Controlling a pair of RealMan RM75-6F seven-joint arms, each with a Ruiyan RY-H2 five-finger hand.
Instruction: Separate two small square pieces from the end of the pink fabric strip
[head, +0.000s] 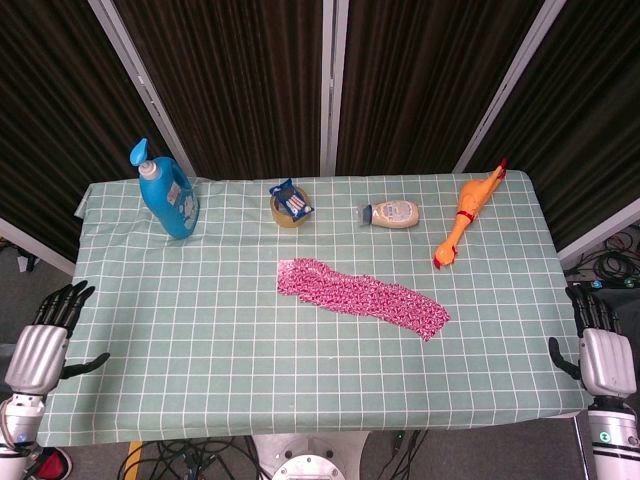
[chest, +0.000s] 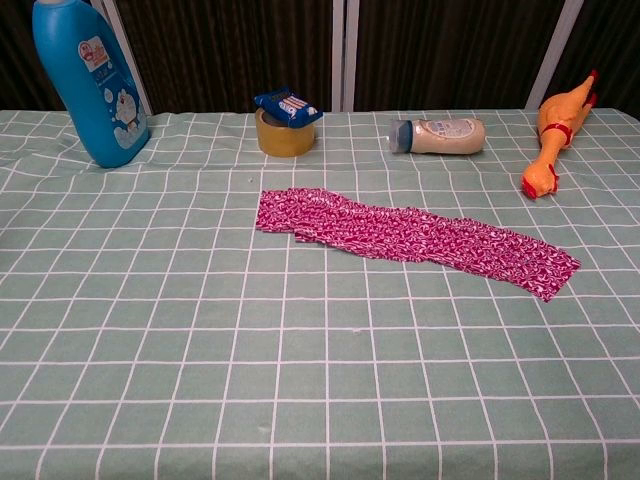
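left hand (head: 42, 335) and right hand (head: 603, 352) released, fingers apart, holding nothing — both off the table edges, far from the wrinkled pink fabric strip (head: 362, 296).

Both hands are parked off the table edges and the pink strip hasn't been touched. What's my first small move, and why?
Probably bring the right hand in over the table toward the near end of the pink strip. That end lies on its side, both hands are open and empty, and the left hand is far from the fabric.

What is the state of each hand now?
Left hand: open, holding nothing, beside the table.
Right hand: open, holding nothing, beside the table.
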